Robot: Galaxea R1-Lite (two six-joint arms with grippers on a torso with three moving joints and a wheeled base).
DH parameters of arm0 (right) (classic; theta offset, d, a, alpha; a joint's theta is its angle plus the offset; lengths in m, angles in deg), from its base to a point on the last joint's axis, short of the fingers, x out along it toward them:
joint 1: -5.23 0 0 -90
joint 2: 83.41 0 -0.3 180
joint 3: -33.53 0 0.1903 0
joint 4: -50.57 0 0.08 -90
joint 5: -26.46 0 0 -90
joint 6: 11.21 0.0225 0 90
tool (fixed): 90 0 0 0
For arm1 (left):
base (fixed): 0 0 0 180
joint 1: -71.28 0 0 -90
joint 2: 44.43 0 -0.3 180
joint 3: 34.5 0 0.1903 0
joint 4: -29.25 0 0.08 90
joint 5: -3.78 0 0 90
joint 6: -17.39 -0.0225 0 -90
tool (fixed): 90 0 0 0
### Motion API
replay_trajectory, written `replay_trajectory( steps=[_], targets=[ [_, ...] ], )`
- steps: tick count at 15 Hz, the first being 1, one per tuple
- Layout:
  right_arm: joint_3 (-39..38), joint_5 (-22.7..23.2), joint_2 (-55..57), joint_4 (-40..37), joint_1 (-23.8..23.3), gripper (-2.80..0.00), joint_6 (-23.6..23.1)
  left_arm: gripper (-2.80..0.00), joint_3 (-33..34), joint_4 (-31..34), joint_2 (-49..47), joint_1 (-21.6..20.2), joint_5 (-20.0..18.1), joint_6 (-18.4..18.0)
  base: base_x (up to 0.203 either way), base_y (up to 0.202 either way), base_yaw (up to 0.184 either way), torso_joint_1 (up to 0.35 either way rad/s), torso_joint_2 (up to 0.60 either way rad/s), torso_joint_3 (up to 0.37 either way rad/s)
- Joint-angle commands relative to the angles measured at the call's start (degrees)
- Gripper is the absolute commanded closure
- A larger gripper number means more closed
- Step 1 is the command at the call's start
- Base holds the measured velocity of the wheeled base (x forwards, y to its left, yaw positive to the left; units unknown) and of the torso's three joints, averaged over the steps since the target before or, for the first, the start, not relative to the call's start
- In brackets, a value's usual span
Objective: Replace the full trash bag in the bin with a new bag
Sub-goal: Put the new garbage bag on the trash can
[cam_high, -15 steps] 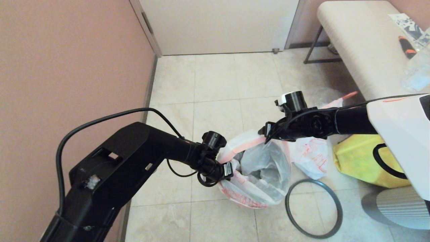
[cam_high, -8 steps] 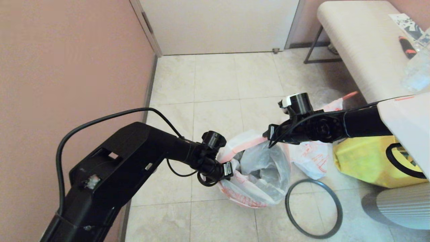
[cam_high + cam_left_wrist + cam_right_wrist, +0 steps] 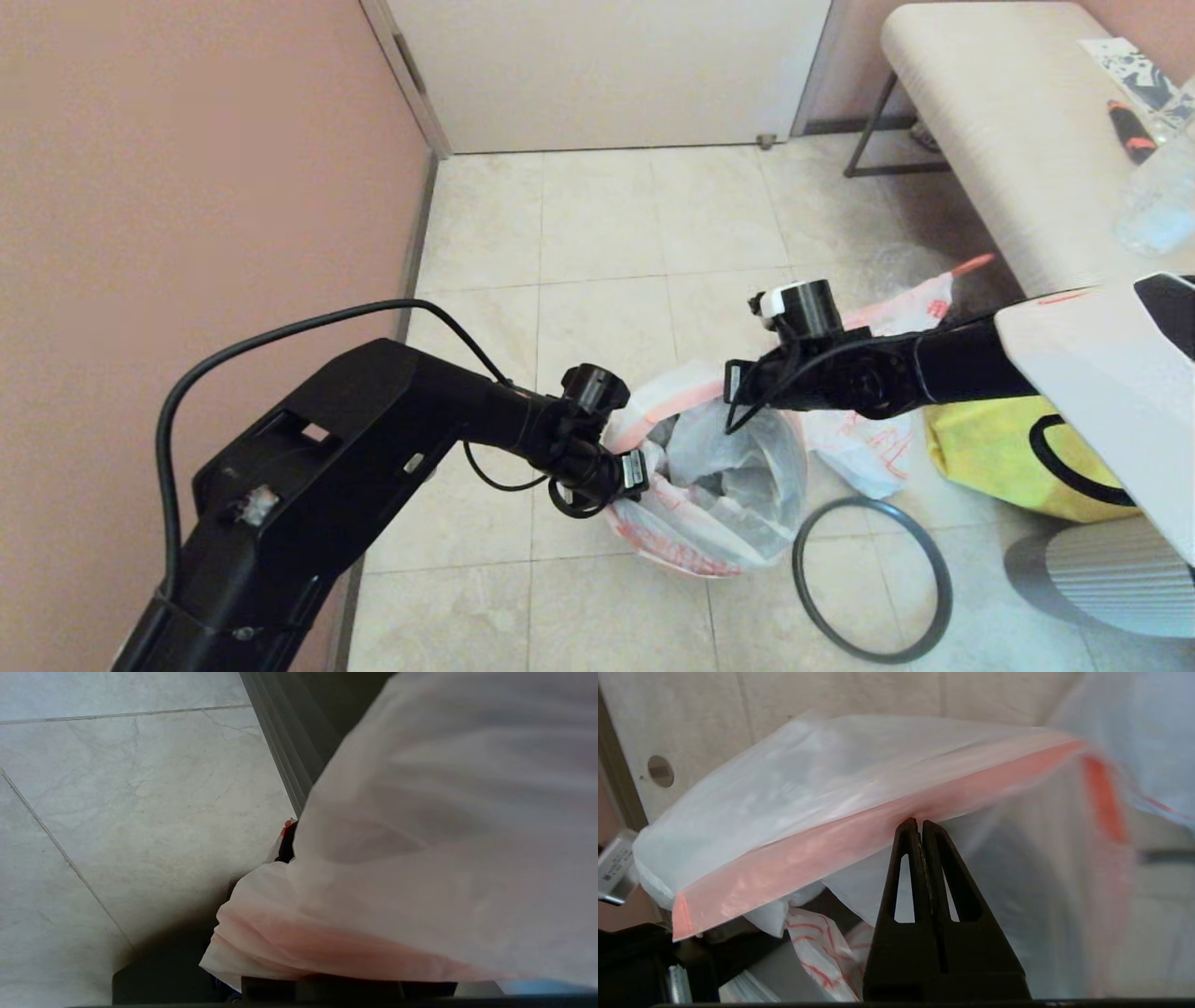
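Observation:
The new bag (image 3: 738, 467), white with a pink-orange edge band, is draped over the bin (image 3: 717, 485), which shows only as a dark patch inside the bag's mouth. My right gripper (image 3: 731, 385) is shut on the far side of the band, its tips pinching the pink strip (image 3: 920, 823). My left gripper (image 3: 639, 467) holds the near-left rim, and the plastic (image 3: 420, 835) covers its jaws. The band is stretched between the two grippers. The full trash bag (image 3: 873, 448) lies lumpy on the floor behind my right arm. The dark grey hoop (image 3: 798, 565) lies flat to the right of the bin.
A yellow tote (image 3: 999, 448) sits right of the full bag. A padded bench (image 3: 1008, 140) stands at the back right and a pink wall (image 3: 187, 187) runs along the left. A grey ribbed object stands on the floor at the lower right.
My right gripper first drifted slightly right, then came back left and a little lower, carrying the bag's pink band with it. The left arm has not moved.

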State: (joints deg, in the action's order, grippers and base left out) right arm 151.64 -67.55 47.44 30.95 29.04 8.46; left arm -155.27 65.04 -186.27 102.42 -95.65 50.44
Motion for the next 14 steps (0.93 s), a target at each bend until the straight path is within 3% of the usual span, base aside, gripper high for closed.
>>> replay_trajectory(
  steps=[1, 14],
  targets=[
    [0.37, 0.07, 3.63, 2.02, 1.44, 0.00, -1.25, 0.00, 0.02, 0.06, 0.07, 0.07, -0.07, 0.17, 0.000, 0.000, 0.000, 0.000, 0.00, 0.000],
    [5.80, 0.06, 3.68, 6.12, 4.67, 0.00, -1.34, 0.00, 0.28, -0.21, 0.69, 0.15, -1.48, 0.09, 0.000, 0.000, 0.000, 0.000, 0.00, 0.000]
  ],
)
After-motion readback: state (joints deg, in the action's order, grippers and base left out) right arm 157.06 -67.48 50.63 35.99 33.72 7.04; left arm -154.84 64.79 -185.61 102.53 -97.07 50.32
